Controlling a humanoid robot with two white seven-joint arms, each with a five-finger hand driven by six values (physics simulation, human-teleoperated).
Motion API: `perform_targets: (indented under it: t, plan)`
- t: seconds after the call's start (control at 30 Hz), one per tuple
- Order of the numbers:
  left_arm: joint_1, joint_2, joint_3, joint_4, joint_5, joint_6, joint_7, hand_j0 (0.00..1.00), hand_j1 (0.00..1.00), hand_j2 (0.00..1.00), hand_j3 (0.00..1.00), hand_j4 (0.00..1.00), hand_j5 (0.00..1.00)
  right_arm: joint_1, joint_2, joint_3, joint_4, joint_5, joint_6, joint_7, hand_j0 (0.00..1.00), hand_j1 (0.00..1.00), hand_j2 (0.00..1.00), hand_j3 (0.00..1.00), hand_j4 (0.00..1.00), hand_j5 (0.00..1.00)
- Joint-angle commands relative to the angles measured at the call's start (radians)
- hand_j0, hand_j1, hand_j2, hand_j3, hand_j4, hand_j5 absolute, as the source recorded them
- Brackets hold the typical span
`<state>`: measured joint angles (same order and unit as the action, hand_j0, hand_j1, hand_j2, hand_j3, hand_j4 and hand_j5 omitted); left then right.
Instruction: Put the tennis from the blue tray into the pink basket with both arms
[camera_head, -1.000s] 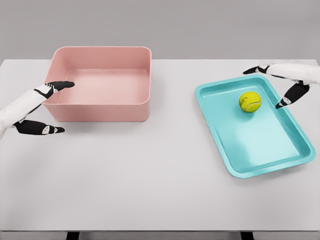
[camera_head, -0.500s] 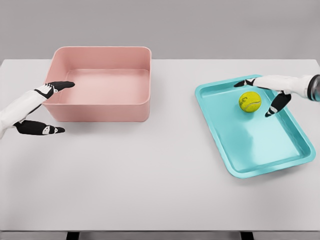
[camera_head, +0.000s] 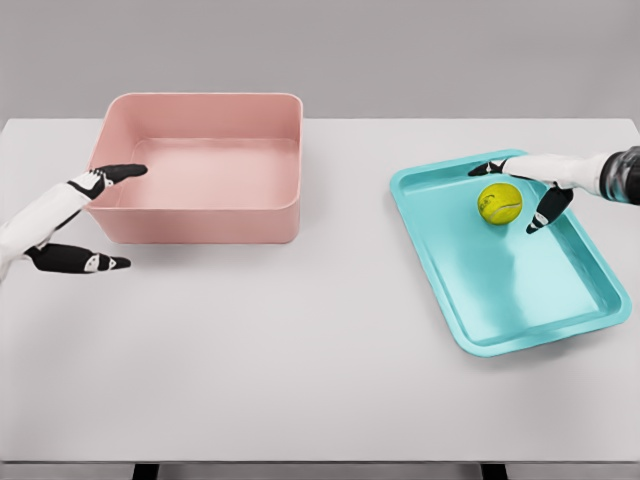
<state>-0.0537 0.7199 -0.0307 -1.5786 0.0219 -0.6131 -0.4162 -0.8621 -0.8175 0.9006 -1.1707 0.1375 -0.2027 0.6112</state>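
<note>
Now right hand (camera_head: 520, 190) spread wide, drawn closer around tennis ball (camera_head: 499, 203) in blue tray (camera_head: 560, 300), left hand (camera_head: 75, 220) unmoved

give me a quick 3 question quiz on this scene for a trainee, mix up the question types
1. True or false: the tennis ball already lies in the pink basket.
2. Multiple choice: where is the right hand?
A. resting flat on the bare table
B. over the blue tray, fingers spread around the ball
C. inside the basket
3. Short answer: which hand is by the basket, and is it holding anything?

Key
1. False: the ball lies at the far end of the tray.
2. B
3. The left hand, at the basket's left wall, open and holding nothing.
</note>
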Motion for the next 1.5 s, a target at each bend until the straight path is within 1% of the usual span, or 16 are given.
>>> perform_targets:
  t: [0.0, 0.07, 0.13, 0.23, 0.3, 0.4, 0.47, 0.53, 0.67, 0.73, 0.87, 0.97, 1.07, 1.23, 1.33, 1.47]
  plan:
    - [0.003, 0.010, 0.008, -0.008, 0.095, 0.002, 0.000, 1.00, 1.00, 1.00, 1.00, 1.00, 1.00, 0.000, 0.014, 0.000, 0.025, 0.007, 0.000, 0.000, 1.00, 1.00, 1.00, 1.00, 1.00, 1.00]
    - [0.018, 0.041, 0.008, -0.026, 0.202, 0.002, 0.000, 1.00, 1.00, 1.00, 1.00, 1.00, 1.00, 0.000, 0.026, 0.000, 0.037, 0.017, -0.007, 0.000, 1.00, 1.00, 1.00, 1.00, 1.00, 1.00]
    - [0.075, 0.105, 0.005, -0.058, 0.318, 0.002, 0.000, 1.00, 1.00, 1.00, 1.00, 1.00, 1.00, 0.000, 0.031, 0.001, 0.039, 0.021, -0.009, 0.000, 1.00, 1.00, 1.00, 1.00, 1.00, 1.00]
    - [0.117, 0.153, -0.006, -0.063, 0.432, 0.002, -0.001, 1.00, 1.00, 1.00, 1.00, 1.00, 1.00, 0.000, 0.031, 0.009, 0.049, 0.021, -0.011, 0.000, 1.00, 1.00, 1.00, 1.00, 1.00, 1.00]
    - [0.160, 0.196, -0.011, -0.063, 0.524, 0.002, -0.001, 1.00, 1.00, 1.00, 1.00, 1.00, 1.00, -0.003, 0.034, 0.009, 0.049, 0.021, -0.011, 0.000, 0.95, 0.95, 0.95, 0.95, 0.95, 0.95]
    - [0.172, 0.220, -0.037, -0.087, 0.575, 0.002, -0.001, 1.00, 1.00, 1.00, 1.00, 1.00, 1.00, -0.003, 0.034, 0.009, 0.051, 0.021, -0.009, 0.000, 0.82, 0.82, 0.82, 0.82, 0.82, 0.82]
    - [0.213, 0.220, -0.037, -0.095, 0.619, 0.002, -0.004, 1.00, 1.00, 1.00, 1.00, 1.00, 1.00, -0.003, 0.043, 0.011, 0.052, 0.021, -0.007, 0.000, 0.72, 0.72, 0.72, 0.72, 0.72, 0.72]
    - [0.235, 0.220, -0.035, -0.095, 0.624, 0.002, -0.007, 1.00, 1.00, 1.00, 1.00, 1.00, 1.00, -0.003, 0.054, 0.012, 0.059, 0.021, -0.007, 0.000, 0.60, 0.60, 0.60, 0.60, 0.60, 0.60]
    - [0.278, 0.222, -0.034, -0.095, 0.622, 0.002, -0.013, 1.00, 1.00, 1.00, 1.00, 1.00, 1.00, -0.003, 0.058, 0.012, 0.059, 0.021, -0.009, 0.000, 0.59, 0.59, 0.59, 0.59, 0.59, 0.59]
    - [0.285, 0.220, -0.032, -0.095, 0.619, 0.002, -0.013, 1.00, 1.00, 1.00, 1.00, 1.00, 1.00, -0.003, 0.057, 0.011, 0.059, 0.019, -0.009, 0.000, 0.46, 0.46, 0.46, 0.46, 0.46, 0.46]
    - [0.357, 0.220, -0.029, -0.095, 0.613, 0.002, -0.013, 1.00, 1.00, 1.00, 1.00, 1.00, 1.00, -0.011, 0.049, -0.002, 0.056, 0.011, -0.007, 0.000, 0.38, 0.38, 0.38, 0.38, 0.38, 0.38]
    - [0.379, 0.222, -0.031, -0.093, 0.607, 0.002, -0.015, 1.00, 1.00, 1.00, 1.00, 1.00, 1.00, -0.026, 0.041, -0.081, 0.034, 0.008, -0.041, 0.000, 0.33, 0.33, 0.33, 0.33, 0.33, 0.33]
    - [0.382, 0.220, -0.031, -0.095, 0.602, 0.002, -0.015, 1.00, 1.00, 1.00, 1.00, 1.00, 1.00, -0.028, 0.034, -0.117, -0.059, 0.007, -0.061, 0.000, 0.33, 0.33, 0.33, 0.33, 0.33, 0.33]
    - [0.379, 0.216, -0.028, -0.092, 0.602, 0.002, -0.013, 1.00, 1.00, 1.00, 1.00, 1.00, 1.00, -0.017, 0.055, -0.077, -0.363, 0.004, -0.113, 0.000, 0.33, 0.33, 0.33, 0.33, 0.33, 0.33]
    - [0.382, 0.214, -0.029, -0.092, 0.602, 0.002, -0.012, 1.00, 1.00, 1.00, 1.00, 1.00, 1.00, 0.000, 0.115, 0.024, -0.441, 0.004, -0.152, 0.000, 0.34, 0.34, 0.34, 0.34, 0.34, 0.34]
    - [0.385, 0.214, -0.032, -0.092, 0.601, 0.002, -0.012, 1.00, 1.00, 1.00, 1.00, 1.00, 1.00, 0.006, 0.212, 0.155, -0.463, 0.010, -0.167, 0.000, 0.34, 0.34, 0.34, 0.34, 0.34, 0.34]
